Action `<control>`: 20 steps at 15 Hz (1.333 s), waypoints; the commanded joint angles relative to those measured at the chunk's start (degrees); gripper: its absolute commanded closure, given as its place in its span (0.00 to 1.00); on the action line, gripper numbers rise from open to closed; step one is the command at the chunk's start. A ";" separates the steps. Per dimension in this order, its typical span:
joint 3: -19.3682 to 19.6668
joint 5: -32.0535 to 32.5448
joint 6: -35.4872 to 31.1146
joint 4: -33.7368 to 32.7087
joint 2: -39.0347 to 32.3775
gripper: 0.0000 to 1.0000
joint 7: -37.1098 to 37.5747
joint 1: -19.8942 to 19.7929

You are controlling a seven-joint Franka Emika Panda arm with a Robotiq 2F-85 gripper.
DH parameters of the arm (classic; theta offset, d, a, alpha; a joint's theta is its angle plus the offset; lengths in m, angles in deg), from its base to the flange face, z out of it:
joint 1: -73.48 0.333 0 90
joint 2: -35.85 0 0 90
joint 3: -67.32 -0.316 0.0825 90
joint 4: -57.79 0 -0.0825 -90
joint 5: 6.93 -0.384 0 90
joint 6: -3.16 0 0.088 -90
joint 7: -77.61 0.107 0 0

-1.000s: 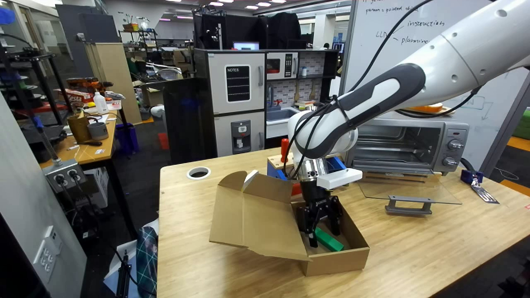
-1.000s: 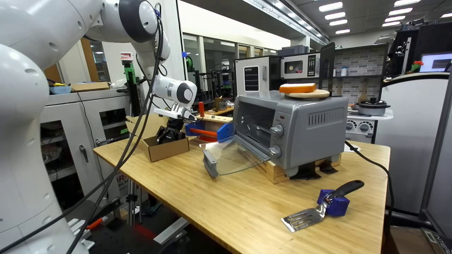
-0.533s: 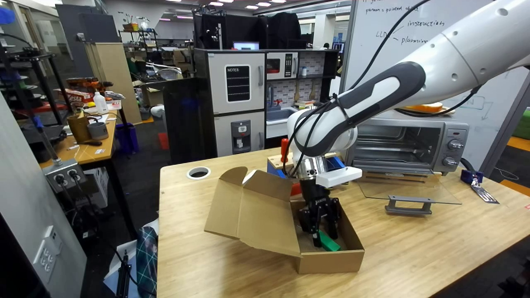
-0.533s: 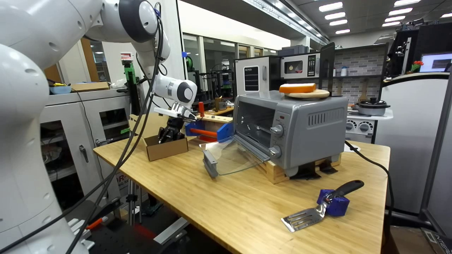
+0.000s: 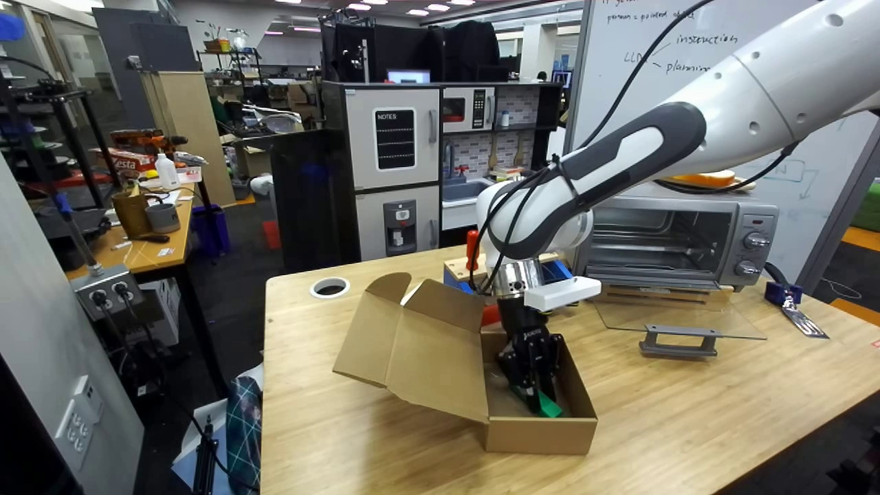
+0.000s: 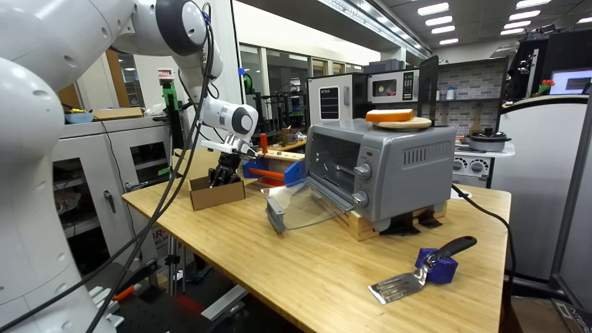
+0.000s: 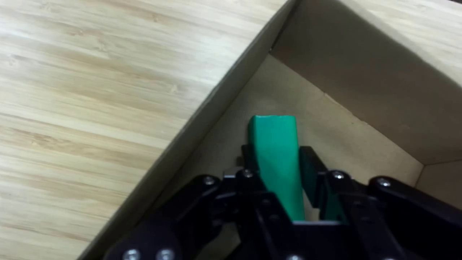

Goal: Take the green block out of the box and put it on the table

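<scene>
The green block (image 7: 275, 144) is a smooth bar lying inside the brown cardboard box (image 7: 364, 68). My gripper (image 7: 277, 156) reaches down into that box, its black fingers (image 7: 313, 169) pressed against both long sides of the block. One end of the block sticks out past the fingertips; its near part is hidden by the gripper. In an exterior view a green end (image 5: 549, 408) shows beside the fingers, low between the box walls. Whether the block touches the box floor I cannot tell. The box stands on the light wooden table (image 5: 385, 457).
A wide cardboard flap (image 5: 436, 361) folds out from the box. Close behind the box is a blue holder (image 6: 295, 172) with a red bar (image 6: 267, 174). The toaster oven (image 6: 393, 171) has its glass door (image 6: 310, 208) lowered over the table. A spatula (image 6: 402, 286) leans on a purple block (image 6: 443, 270).
The fingers have come together onto the green block. The box, with its flap, has slid a little sideways on the table, and the block has shifted slightly between the fingers.
</scene>
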 commanded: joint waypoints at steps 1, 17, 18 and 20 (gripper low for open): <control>-0.36 -1.57 0.82 -1.35 -1.27 0.92 -0.95 -0.47; -0.77 0.16 -1.17 5.00 8.27 0.92 -0.38 2.30; -0.70 0.22 -1.31 5.53 9.04 0.92 -0.20 2.33; -0.55 0.43 -1.88 7.06 10.99 0.92 0.18 2.44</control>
